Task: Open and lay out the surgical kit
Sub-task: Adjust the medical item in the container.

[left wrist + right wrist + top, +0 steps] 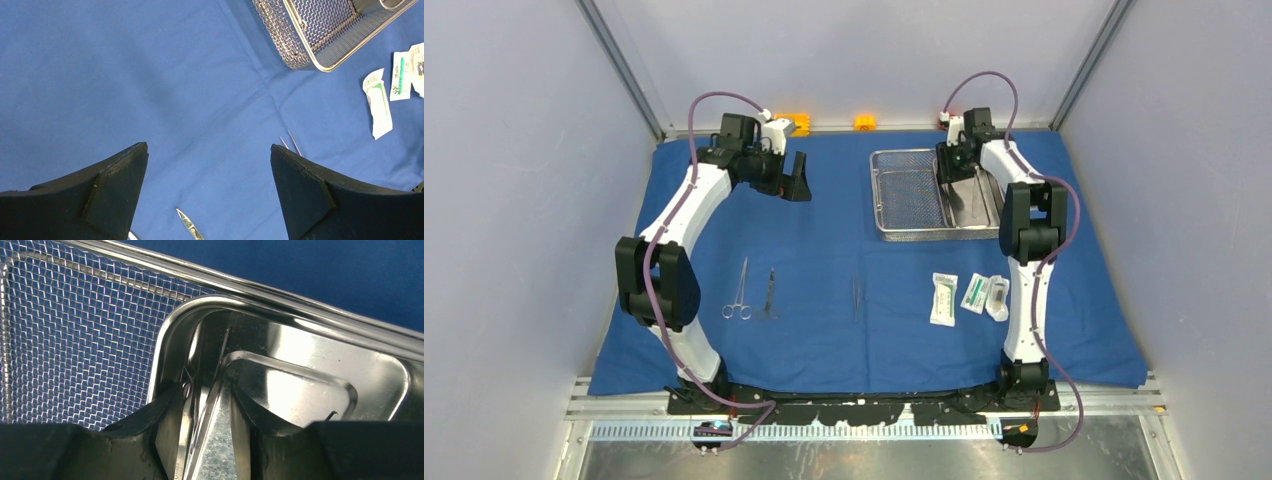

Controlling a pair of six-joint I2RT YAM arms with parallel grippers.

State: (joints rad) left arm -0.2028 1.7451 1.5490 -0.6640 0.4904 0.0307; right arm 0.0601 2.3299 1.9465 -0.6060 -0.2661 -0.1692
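Wrist-view only: right fingers [150,440] close astride slim instrument [212,390] in steel tray [320,347], grip unclear; left fingers [100,195] wide apart.

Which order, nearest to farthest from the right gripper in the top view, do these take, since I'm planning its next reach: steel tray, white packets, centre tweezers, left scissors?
1. Steel tray, directly under the right gripper, in the basket's right end.
2. White packets, near right.
3. Tweezers, centre.
4. Scissors, near left.
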